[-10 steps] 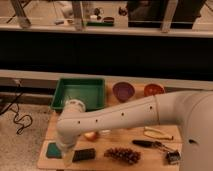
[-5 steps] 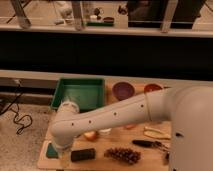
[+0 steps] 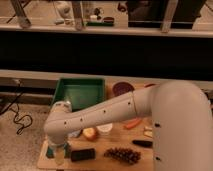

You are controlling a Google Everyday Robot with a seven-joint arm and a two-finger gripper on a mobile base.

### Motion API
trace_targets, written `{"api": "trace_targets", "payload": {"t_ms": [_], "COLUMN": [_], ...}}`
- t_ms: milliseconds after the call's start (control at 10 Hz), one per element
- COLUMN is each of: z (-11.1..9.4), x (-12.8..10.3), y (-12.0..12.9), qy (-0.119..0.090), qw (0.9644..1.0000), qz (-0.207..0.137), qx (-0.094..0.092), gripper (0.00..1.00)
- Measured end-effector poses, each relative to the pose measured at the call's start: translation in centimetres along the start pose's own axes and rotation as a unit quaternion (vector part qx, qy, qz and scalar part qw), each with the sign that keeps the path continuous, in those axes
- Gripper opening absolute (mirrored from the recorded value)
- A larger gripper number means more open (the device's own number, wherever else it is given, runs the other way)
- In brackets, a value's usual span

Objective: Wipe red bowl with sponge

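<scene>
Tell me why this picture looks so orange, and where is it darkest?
In the camera view, warm light tints the white arm and wooden table orange. Darkest is the wide black band behind the table; the top of the frame is lit brighter. The gripper hangs at lower left over the table's end, beside the dark sponge.

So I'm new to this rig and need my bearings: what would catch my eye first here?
The big white arm dominates, stretching from the right across the wooden table with its hand hanging over the front left corner. Behind it the bright green tray stands out, and a dark sponge lies just right of the hand.
</scene>
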Motion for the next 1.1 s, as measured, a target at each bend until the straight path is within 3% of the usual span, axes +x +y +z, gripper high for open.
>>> {"api": "trace_targets", "payload": {"t_ms": [1100], "z": [3.0], "x": [1.1], "y": [-0.3], "qy": [-0.005], "qw": [0.9998], "qz": [0.019], "qx": [-0.002], "gripper": [0.8]}}
